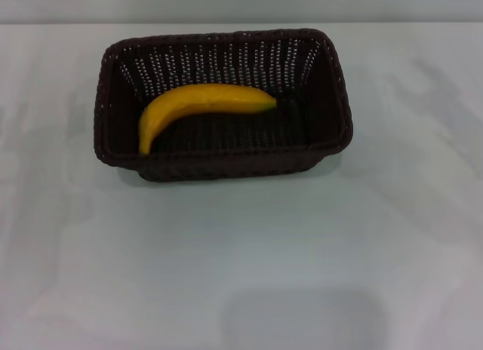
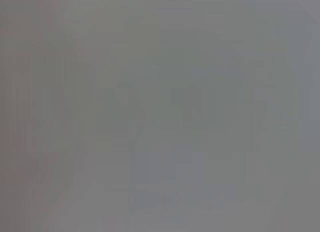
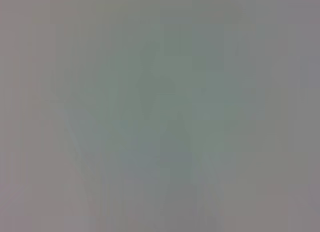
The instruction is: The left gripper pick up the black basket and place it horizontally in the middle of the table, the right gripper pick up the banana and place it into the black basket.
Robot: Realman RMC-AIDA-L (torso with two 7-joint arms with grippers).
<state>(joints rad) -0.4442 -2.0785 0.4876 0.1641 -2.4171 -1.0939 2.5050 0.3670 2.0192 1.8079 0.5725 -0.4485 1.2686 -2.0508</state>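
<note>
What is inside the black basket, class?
A yellow banana lies inside the black basket, on its floor. The floor beneath the banana is covered. Nothing else shows inside.

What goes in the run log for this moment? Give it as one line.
banana: inside black basket | basket: on table, long side across | left gripper: out of view | right gripper: out of view

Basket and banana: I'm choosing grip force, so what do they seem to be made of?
The basket looks like dark brown-black woven wicker or plastic rattan: braided rim, slatted walls with light showing through. The banana has a smooth, even, slightly glossy yellow skin; real or plastic cannot be told. Neither end effector is in view.
</note>
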